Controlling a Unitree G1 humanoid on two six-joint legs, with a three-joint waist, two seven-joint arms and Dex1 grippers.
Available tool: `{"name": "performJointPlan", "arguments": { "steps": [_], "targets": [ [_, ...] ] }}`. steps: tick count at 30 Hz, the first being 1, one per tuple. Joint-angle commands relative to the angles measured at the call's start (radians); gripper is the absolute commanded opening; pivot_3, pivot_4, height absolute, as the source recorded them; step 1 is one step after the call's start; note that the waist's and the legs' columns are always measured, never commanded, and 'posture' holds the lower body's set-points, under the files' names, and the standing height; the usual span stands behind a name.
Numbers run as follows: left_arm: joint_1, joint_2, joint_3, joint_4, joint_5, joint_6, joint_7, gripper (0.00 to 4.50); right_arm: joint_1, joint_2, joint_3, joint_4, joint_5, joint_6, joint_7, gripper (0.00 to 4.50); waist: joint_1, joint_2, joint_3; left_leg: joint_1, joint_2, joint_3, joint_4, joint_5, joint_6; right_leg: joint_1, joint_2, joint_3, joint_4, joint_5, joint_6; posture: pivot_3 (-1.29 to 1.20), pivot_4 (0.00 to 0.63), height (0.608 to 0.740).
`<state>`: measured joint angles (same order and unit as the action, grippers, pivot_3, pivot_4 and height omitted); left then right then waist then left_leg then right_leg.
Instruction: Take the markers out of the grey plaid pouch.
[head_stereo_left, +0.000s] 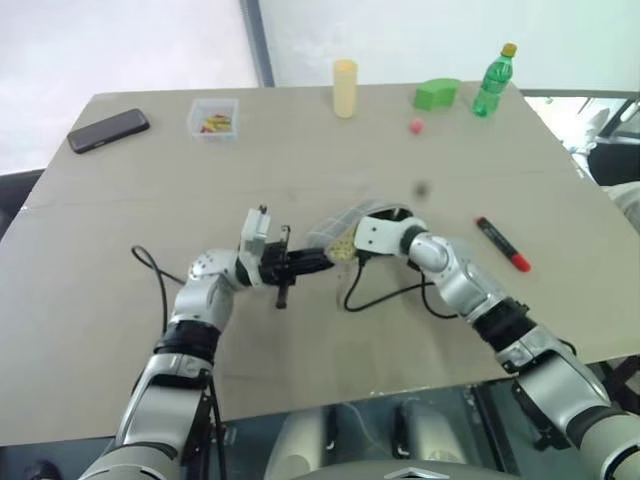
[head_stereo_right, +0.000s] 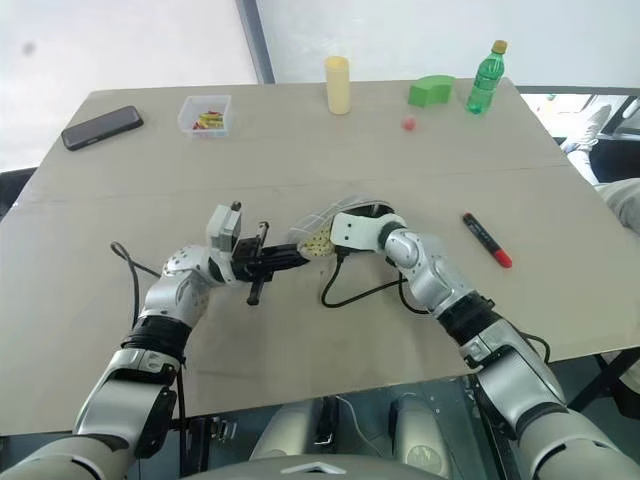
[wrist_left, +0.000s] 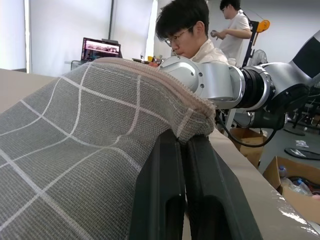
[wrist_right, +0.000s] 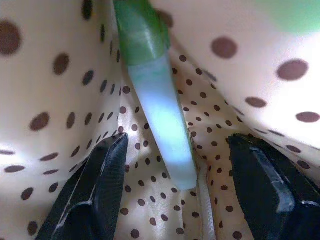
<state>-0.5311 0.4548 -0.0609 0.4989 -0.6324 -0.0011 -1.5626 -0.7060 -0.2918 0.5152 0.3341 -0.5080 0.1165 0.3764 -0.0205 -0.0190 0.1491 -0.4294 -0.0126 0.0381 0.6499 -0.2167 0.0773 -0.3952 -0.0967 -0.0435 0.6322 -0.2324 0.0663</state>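
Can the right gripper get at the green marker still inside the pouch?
Probably yes: the right gripper is open inside the grey plaid pouch, the green marker lies between its fingers, and the left gripper pinches the pouch's edge.

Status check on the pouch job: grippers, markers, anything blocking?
Left gripper shut on grey plaid pouch rim. Right gripper open inside pouch, straddling green marker, not yet gripped. Red marker already out on table. Nothing blocking.
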Motion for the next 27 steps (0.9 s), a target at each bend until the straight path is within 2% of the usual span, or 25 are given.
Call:
{"name": "performJointPlan", "arguments": {
  "steps": [1,13,21,27],
  "targets": [
    [0.021,-0.001,-0.003,-0.084,-0.034,-0.014,-0.052,0.00,-0.001,-0.015,-0.035,0.072,-0.015,0.025,-0.024,4.44,-0.002,0.000,0.000,0.000,0.000,0.000,0.000,0.000,0.000,0.000,0.000,0.000,0.000,0.000,0.000,0.00,0.150,0.736],
    [0.043,-0.013,0.003,-0.117,-0.031,-0.007,-0.052,0.00,-0.004,-0.034,-0.011,0.115,-0.062,-0.039,-0.046,4.48,-0.012,0.000,0.000,0.000,0.000,0.000,0.000,0.000,0.000,0.000,0.000,0.001,0.001,0.000,0.000,0.00,0.150,0.736],
    [0.061,-0.015,0.000,-0.148,-0.034,-0.006,-0.052,0.00,-0.021,-0.016,-0.018,0.283,-0.052,-0.126,-0.160,4.48,-0.017,0.000,0.000,0.003,0.000,0.000,0.000,0.000,-0.001,0.001,0.000,0.001,0.002,0.000,0.000,0.00,0.150,0.736],
    [0.074,-0.025,0.006,-0.153,-0.027,-0.006,-0.052,0.00,-0.016,-0.013,-0.030,0.342,-0.029,-0.167,-0.193,4.48,-0.018,-0.001,-0.001,0.005,0.000,0.001,0.000,0.001,-0.001,0.002,0.000,0.002,0.004,0.000,0.000,0.00,0.150,0.736]
  ]
}}
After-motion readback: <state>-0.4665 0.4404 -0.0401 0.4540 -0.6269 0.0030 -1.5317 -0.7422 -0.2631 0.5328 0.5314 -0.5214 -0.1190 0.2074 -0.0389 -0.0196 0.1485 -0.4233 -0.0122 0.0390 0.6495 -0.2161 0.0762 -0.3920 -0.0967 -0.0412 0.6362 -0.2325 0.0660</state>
